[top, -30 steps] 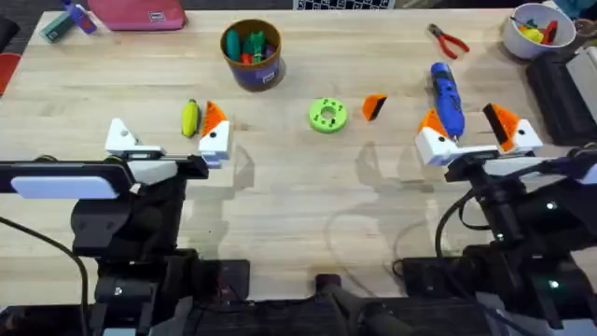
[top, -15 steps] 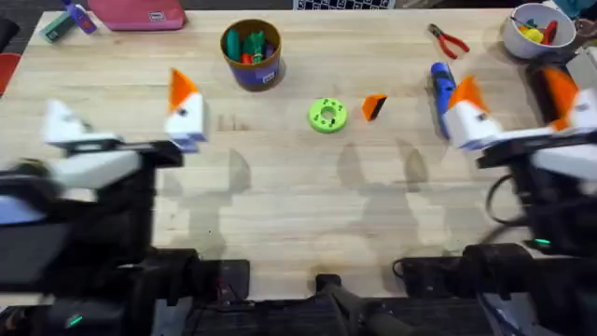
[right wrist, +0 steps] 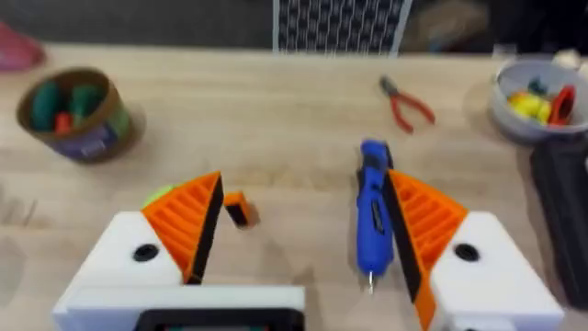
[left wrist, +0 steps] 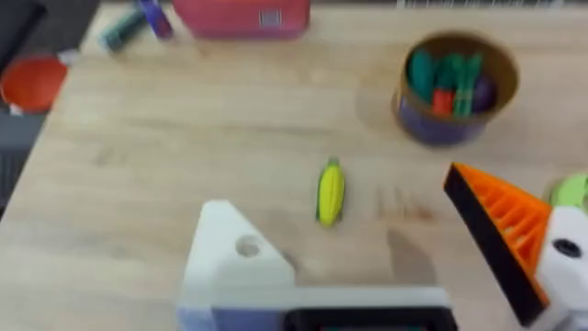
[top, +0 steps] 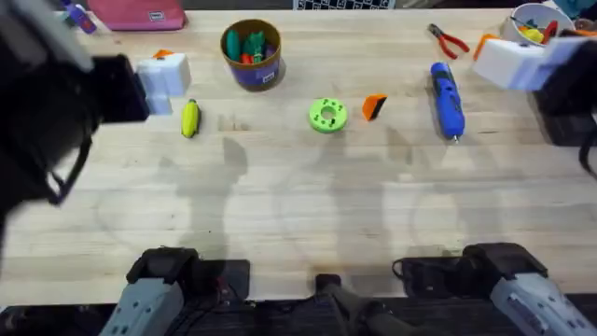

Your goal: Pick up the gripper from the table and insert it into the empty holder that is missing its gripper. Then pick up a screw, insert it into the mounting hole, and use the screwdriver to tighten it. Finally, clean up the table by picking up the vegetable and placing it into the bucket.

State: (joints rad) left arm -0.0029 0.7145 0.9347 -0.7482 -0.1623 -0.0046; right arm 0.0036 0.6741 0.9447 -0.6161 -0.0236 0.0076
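The orange wedge is lying loose on the bench, roughly midway between the two tools, just beside the green disc, its dark side face turned toward the right tool. The blue screwdriver is lying flat near the right tool, its long axis running away from the arm bases and its thin metal bit pointing back toward them; in the right wrist view it shows between that tool's two orange-padded fingers, which are standing wide apart around nothing. The yellow vegetable is resting close beside the left tool, its long axis also running near to far. The left tool's fingers are likewise spread and holding nothing; one carries an orange pad, the other is a bare white holder. The brown bucket is sitting beyond the vegetable. Compared with a second ago, both arms are lifting up and outward, the left toward the far left and the right toward the white bowl, while the bench items are lying where they were.
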